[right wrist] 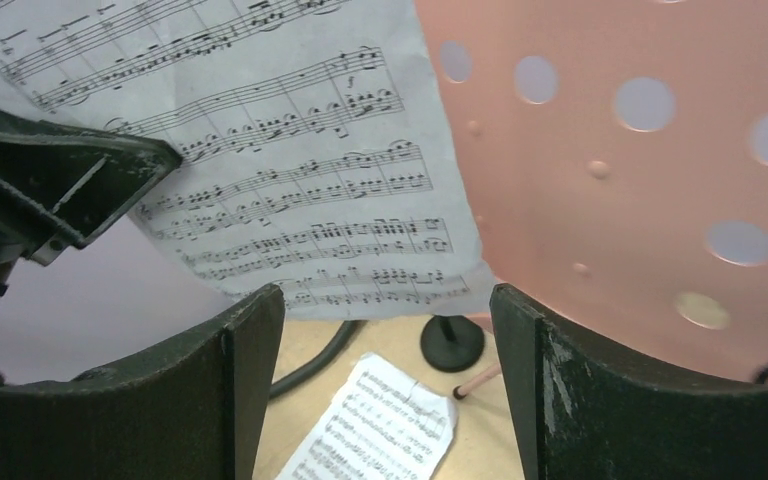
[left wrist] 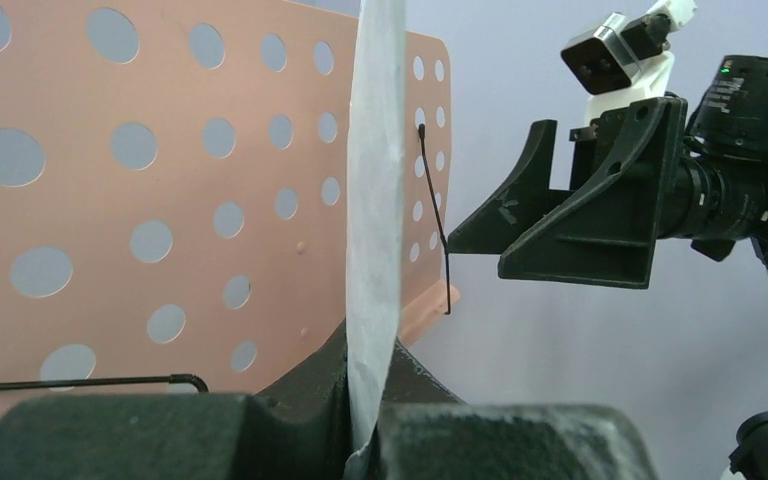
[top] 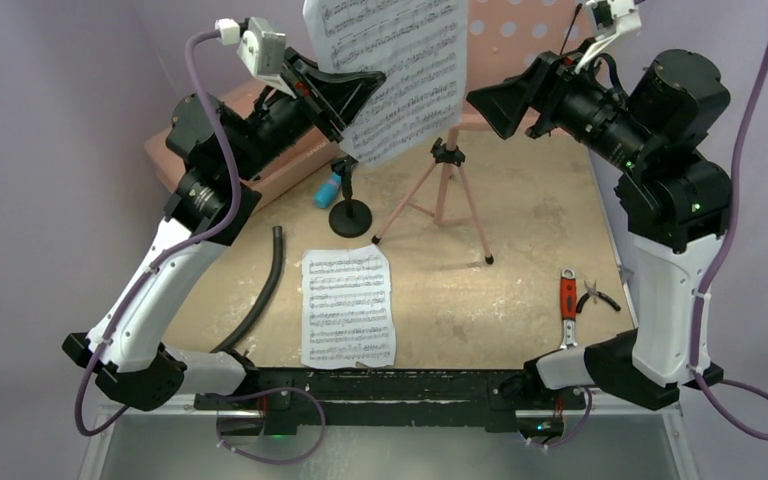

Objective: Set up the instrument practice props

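Left gripper's (top: 365,90) clamping a page (top: 400,60) at the stand (top: 520,40)
right gripper's (top: 488,105) gaping empty; I'm seeing other page (top: 348,305) lying flat

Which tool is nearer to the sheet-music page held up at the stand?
Left. The left tool is shut on one edge of the raised page; the right tool is open, apart from the opposite edge.

The scene is lit softly and evenly from above; only faint shadows are cast on the tan bench (top: 530,290). The top view is rendered sharp. In the left wrist view, the white sheet-music page (left wrist: 375,200), seen edge-on, is blurred, and the black left claw (left wrist: 360,440) is left dark and out of focus.
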